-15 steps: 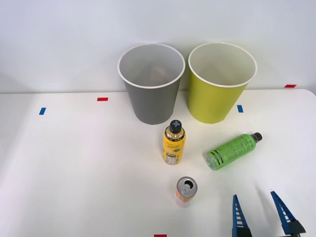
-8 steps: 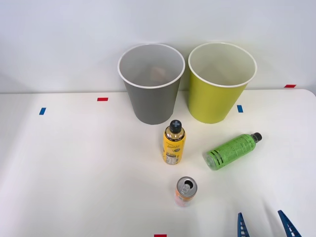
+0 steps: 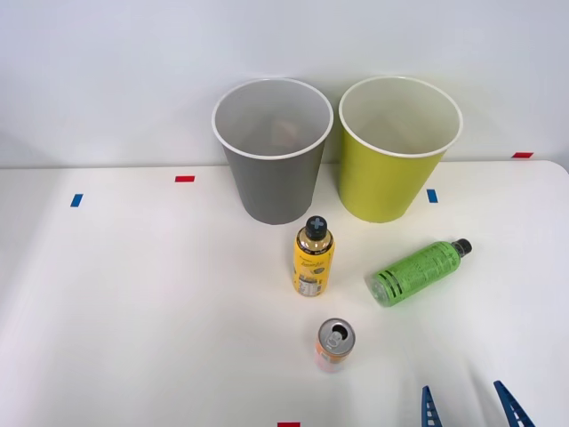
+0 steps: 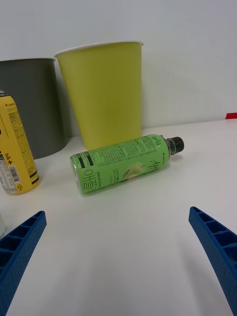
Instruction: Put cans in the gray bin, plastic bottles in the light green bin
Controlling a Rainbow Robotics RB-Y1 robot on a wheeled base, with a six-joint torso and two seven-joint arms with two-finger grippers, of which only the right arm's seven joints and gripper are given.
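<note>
The right gripper [image 3: 468, 407] hangs low over the near edge of the white counter [image 3: 133, 294], its blue ribbed fingers [image 4: 19, 247] spread wide and holding nothing. Straight ahead of the fingers lies the green plastic bottle [image 4: 126, 163], on its side with its black cap pointing away toward the counter's right edge, apart from everything around it. Off to the fingers' left stands the pale orange can [image 3: 335, 344], upright, and beyond it the yellow-labelled bottle [image 3: 313, 256], also upright. Farthest from the fingers, against the wall, the light green bin [image 3: 398, 151] sits just past the lying bottle, with the gray bin [image 3: 272, 151] close beside it. Something pale rests in the gray bin, too dim to identify. The step in hand looks like the reach for the green bottle; the next move calls for advancing and lowering so the fingers straddle its barrel before closing.
</note>
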